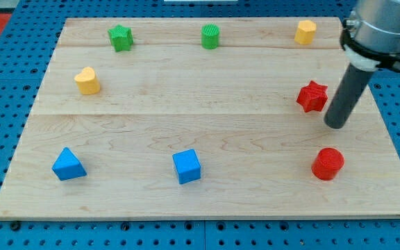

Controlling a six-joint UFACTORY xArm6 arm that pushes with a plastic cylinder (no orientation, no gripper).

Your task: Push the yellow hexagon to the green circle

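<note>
My tip [336, 124] sits at the view's right, just beside the red star [312, 96] on its right and lower side, above the red cylinder [327, 164]. No pincer on this arm, just the bare rod, so nothing opens or closes and it holds nothing.

Task's thing: the yellow hexagon [305, 32] at the top right of the desk [200, 111], near the upper edge, well apart from my tip. The green circle [210, 36] is along the same top row, to the hexagon's left, with bare wood between them.

Why placed so (my read): the blocks look spread out to give clear push lanes. My tip is below the hexagon, not yet on its right side, so it probably needs to go up and round to the right of it to shove leftward.

Others: green star [120, 37] top left, yellow heart [87, 80] left, blue triangle [69, 164] bottom left, blue cube [187, 167] bottom centre.

Hard to tell: the arm's upper body is cut off at the view's top right. Whether my tip touches the red star is unclear, a thin gap seems to show. The hexagon's sides are barely readable.
</note>
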